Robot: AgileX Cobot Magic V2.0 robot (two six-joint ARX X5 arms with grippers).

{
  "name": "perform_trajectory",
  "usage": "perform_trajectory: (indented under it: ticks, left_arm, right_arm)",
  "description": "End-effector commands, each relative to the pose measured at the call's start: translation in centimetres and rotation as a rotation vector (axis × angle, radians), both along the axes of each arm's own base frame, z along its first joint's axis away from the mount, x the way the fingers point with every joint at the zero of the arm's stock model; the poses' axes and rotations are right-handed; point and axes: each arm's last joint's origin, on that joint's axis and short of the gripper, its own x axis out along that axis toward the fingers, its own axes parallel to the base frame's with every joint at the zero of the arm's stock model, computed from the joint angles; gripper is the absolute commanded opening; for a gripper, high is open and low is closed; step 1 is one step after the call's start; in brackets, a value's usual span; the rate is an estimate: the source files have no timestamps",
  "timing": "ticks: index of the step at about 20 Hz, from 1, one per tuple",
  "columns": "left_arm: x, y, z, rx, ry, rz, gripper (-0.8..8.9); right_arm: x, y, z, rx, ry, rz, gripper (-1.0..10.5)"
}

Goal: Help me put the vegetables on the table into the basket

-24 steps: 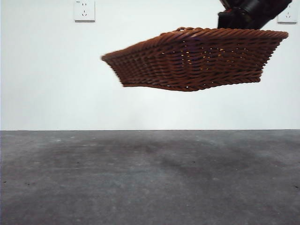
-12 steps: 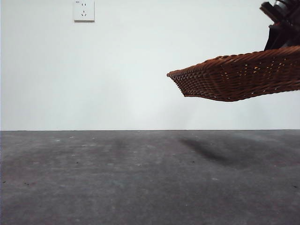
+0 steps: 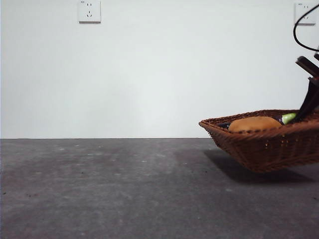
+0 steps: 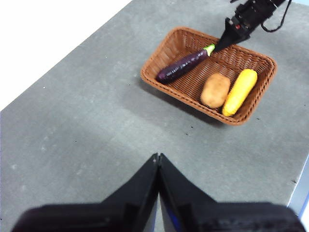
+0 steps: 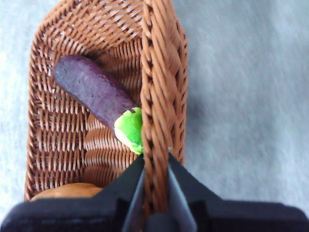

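The reddish-brown wicker basket [image 3: 259,149] is low at the right of the front view, tilted, with a shadow under it on the dark grey table [image 3: 99,189]. In the left wrist view the basket [image 4: 170,44] holds the purple eggplant [image 4: 183,66], the orange-brown potato [image 4: 215,90] and the yellow corn cob [image 4: 239,91]. My right gripper [image 5: 155,193] is shut on the braided rim [image 5: 157,96], next to the eggplant's green tip [image 5: 129,129]. It also shows in the left wrist view [image 4: 223,43]. My left gripper [image 4: 158,159] is shut and empty above the bare table, well away from the basket.
A white wall stands behind the table, with a socket at the upper left [image 3: 89,11] and another at the upper right [image 3: 305,12]. The table's edge [image 4: 299,188] runs well away from the basket in the left wrist view.
The basket, held high in the air, has swung to the right and come down close to the table. The potato and the eggplant's tip now show over its rim.
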Motion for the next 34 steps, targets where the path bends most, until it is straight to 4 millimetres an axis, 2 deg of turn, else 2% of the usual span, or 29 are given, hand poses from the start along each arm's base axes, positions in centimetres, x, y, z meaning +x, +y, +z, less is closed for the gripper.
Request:
perform_trajectory:
  ticks: [1, 5, 13, 24, 25, 28, 31, 34]
  left_arm:
    - [0.1, 0.0, -0.1, -0.007, 0.008, 0.006, -0.08]
    - [0.1, 0.0, -0.1, -0.007, 0.008, 0.007, -0.08]
    - [0.1, 0.0, -0.1, -0.009, 0.009, 0.008, -0.08]
    - [0.1, 0.0, -0.1, -0.010, 0.008, 0.008, -0.08]
    - [0.1, 0.0, -0.1, -0.010, 0.008, 0.008, -0.08]
    - [0.1, 0.0, -0.1, -0.010, 0.008, 0.008, -0.08]
    - [0.1, 0.0, -0.1, -0.010, 0.008, 0.008, -0.08]
    - [0.1, 0.0, -0.1, -0.009, 0.009, 0.008, -0.08]
  right_arm:
    - [0.0, 0.0, -0.4, 0.025, -0.020, 0.019, -0.1]
    - [0.3, 0.0, -1.3, 0.014, -0.010, 0.036, -0.1]
    - [1.1, 0.4, -4.3, -0.028, 0.063, 0.061, -0.1]
    - [1.3, 0.1, -4.5, -0.104, 0.065, 0.025, 0.0]
    - [1.3, 0.1, -4.5, -0.105, 0.064, 0.024, 0.4]
    - [1.4, 0.1, -4.5, -0.104, 0.058, 0.023, 4.0]
    - [1.4, 0.1, -4.2, -0.104, 0.046, 0.024, 4.1]
    - [0.9, -0.1, -2.1, -0.151, -0.004, -0.010, 4.1]
